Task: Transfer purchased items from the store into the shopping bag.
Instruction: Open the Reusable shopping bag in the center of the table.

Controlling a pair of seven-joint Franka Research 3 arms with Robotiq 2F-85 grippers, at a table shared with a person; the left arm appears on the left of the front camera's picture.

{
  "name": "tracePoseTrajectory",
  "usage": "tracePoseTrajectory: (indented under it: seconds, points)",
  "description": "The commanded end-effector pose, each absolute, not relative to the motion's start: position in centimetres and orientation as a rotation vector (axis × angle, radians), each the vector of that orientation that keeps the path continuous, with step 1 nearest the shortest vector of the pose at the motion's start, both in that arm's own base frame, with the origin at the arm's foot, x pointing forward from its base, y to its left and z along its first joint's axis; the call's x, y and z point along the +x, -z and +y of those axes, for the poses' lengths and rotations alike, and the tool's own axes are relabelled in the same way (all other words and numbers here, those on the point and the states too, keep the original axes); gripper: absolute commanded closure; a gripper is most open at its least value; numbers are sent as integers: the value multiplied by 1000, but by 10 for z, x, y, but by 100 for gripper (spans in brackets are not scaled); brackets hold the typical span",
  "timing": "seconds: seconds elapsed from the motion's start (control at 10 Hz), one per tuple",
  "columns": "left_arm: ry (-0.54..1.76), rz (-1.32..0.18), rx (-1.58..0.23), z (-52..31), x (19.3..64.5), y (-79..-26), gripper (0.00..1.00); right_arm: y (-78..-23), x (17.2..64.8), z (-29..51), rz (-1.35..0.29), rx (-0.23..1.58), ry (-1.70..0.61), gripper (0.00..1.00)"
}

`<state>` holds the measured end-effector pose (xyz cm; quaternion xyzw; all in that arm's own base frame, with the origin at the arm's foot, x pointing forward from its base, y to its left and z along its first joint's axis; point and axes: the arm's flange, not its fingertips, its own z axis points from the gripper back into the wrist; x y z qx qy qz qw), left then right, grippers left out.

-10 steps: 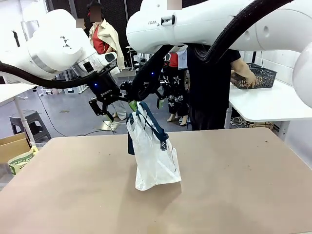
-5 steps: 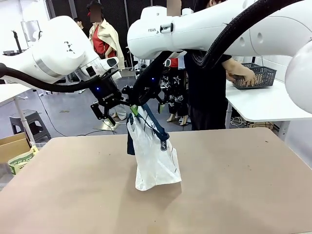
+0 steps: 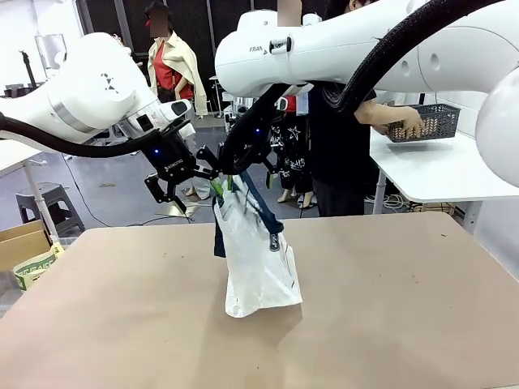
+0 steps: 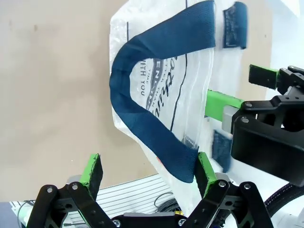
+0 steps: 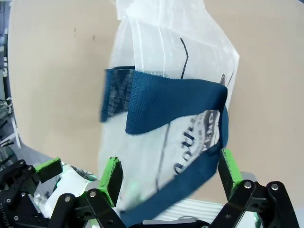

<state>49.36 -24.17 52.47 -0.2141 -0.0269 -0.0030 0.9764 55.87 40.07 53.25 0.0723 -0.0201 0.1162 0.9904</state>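
The shopping bag (image 3: 258,263) stands slumped in the middle of the brown table (image 3: 389,308), white and translucent with navy handles. My left gripper (image 3: 182,183) hovers at its top left. In the left wrist view this gripper (image 4: 148,170) is open, and a navy handle (image 4: 137,118) loops between its green pads and touches one. My right gripper (image 3: 228,180) is at the bag's mouth. It (image 5: 169,171) is also open, with the other handle (image 5: 175,107) running across between its fingers. The purchased items are out of view.
A person stands at the far side with a hand in a dark lattice basket (image 3: 426,123) on a white side table (image 3: 442,174). A cardboard box (image 3: 20,243) and a stool (image 3: 57,207) sit on the floor to the left. Brown tabletop lies bare around the bag.
My left gripper has shifted slightly left and down and rolled a little. The bag's top is about where it was. The person still has a hand at the basket.
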Motion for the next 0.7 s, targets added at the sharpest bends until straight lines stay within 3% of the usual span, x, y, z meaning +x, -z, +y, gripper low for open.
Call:
tracePoseTrajectory:
  seconds: [0.0,0.6]
  points:
    - [-13,-89,-468,-229,484,-528,0,-541,557,401,-17,141,-215,0]
    - [10,-70,-491,-236,489,-524,0,-538,556,400,3,123,-230,0]
